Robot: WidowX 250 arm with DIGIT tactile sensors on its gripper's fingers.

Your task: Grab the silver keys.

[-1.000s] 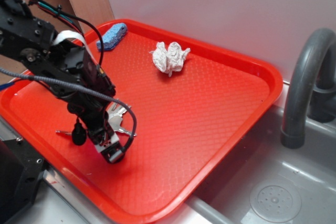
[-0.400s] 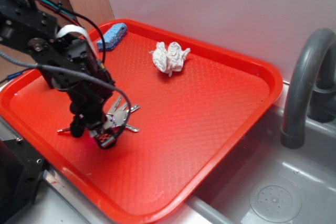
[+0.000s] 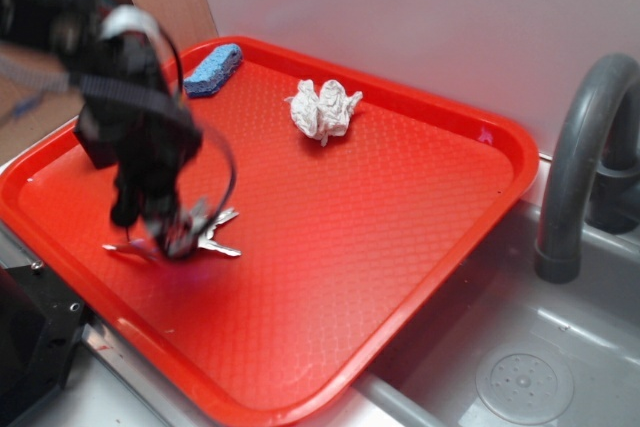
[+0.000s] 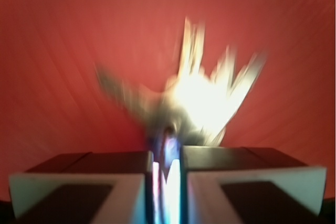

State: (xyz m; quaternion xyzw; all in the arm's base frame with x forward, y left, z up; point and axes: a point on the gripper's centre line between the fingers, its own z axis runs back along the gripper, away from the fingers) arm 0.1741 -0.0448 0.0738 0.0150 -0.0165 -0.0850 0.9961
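Lying on the near-left part of the red tray (image 3: 420,247), the silver keys (image 3: 215,232) fanned out toward the tray's middle, with a thin tail showing at the left of the bunch. The gripper (image 3: 175,237) sat right at them, low over the tray floor. In the wrist view the keys (image 4: 210,93) showed as a bright, blurred fan just ahead of the fingers (image 4: 79,182), which stood nearly together with only a thin slit between them. Something pale filled that slit, but the blur made it impossible to tell whether metal was truly pinched there, so whether the keys were held could not be told.

The step in hand looked like the grasp itself: the pinch at the ring end of the bunch. The next move would probably call for a firm squeeze and then a straight lift, slow enough that flat, slick keys do not slip out or swing.

The tray's near rim lay close beside the gripper on the left, leaving little room that way. Toward the middle the tray floor was bare. The crumpled white paper wad (image 3: 322,110) and the blue sponge (image 3: 213,69) sat well apart, near the far rim. The sink (image 3: 540,367) and grey faucet (image 3: 580,157) stood beyond the tray's right edge.
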